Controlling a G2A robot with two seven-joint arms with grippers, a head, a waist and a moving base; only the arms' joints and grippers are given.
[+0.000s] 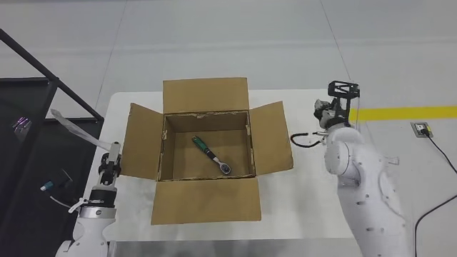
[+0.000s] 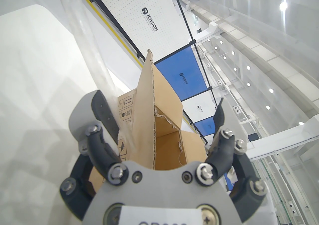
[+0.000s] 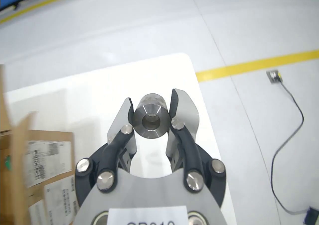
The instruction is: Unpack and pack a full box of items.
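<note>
- Right gripper is clamped on a steel socket, over the white table's far right corner
- Left gripper has its fingers spread wide, with a clear plastic strip against 1 finger
- Cardboard box stands mid-table, its 4 flaps open, with a green-handled ratchet inside
</note>
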